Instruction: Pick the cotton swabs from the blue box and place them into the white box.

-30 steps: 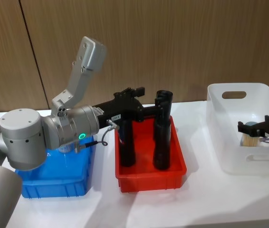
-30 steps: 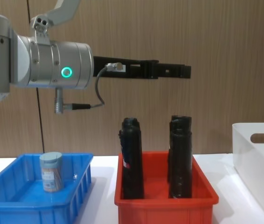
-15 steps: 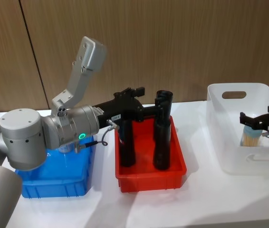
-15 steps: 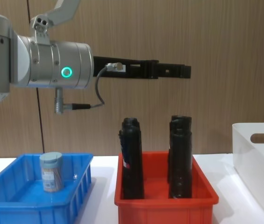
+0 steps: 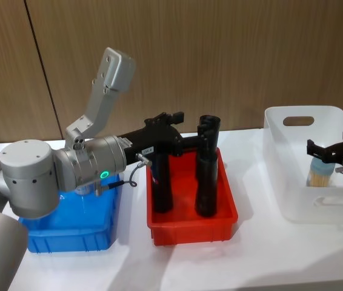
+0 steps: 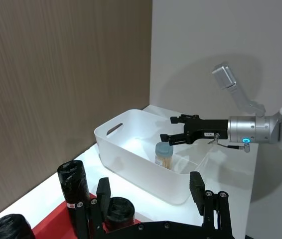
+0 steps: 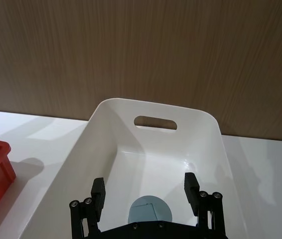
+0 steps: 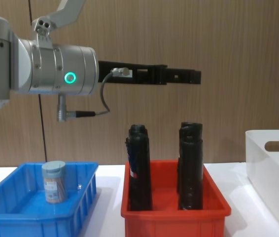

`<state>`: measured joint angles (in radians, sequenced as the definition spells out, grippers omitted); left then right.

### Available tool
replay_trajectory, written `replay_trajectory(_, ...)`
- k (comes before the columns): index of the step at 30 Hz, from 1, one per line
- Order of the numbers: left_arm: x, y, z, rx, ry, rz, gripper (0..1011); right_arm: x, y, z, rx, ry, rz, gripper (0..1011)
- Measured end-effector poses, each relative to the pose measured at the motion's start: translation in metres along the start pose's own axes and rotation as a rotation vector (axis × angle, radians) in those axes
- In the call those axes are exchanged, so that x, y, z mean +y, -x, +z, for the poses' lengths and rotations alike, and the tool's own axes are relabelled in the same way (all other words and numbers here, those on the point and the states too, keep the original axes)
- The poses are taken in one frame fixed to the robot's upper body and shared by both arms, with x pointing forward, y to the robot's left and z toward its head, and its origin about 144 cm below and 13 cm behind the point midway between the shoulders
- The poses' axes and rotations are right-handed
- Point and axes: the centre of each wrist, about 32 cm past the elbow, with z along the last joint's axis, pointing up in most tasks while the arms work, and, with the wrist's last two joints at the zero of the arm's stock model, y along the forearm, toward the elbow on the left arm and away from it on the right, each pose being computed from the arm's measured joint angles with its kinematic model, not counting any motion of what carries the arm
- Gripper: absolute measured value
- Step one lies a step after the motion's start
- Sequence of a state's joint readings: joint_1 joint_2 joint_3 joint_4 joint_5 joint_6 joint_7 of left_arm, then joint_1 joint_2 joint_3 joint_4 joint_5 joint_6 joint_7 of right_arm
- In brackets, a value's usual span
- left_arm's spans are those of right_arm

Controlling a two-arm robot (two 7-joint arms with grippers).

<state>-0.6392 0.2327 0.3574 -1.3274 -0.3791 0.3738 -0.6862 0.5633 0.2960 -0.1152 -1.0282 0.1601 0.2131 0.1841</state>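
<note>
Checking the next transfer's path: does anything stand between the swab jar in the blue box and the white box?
Yes. The red bin lies between the blue box and white box, with tall black rolls standing in it, taller than the jar. The left gripper hovers open above them.

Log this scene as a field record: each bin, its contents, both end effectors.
blue box: one waiting swab jar, upright
white box: one placed swab jar, upright
red bin: black rolled cylinders, standing upright
left end effector: open, held high above the red bin
right end effector: open, over the placed swab jar inside the white box
</note>
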Motion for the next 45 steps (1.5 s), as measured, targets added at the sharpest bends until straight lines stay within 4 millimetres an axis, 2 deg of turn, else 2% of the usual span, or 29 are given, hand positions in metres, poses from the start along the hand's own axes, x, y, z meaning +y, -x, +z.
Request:
replay_trajectory(15,0.010,0.018,-0.027,-0.071,0.001,0.140,1004,-0.022,0.021,-0.012,-0.017,-0.060,0.034,1001)
replay_trajectory(45,0.038,0.072,-0.087,-0.229,0.065,0.446,1004,-0.096,0.083,-0.034,0.000,-0.218,0.153,1001)
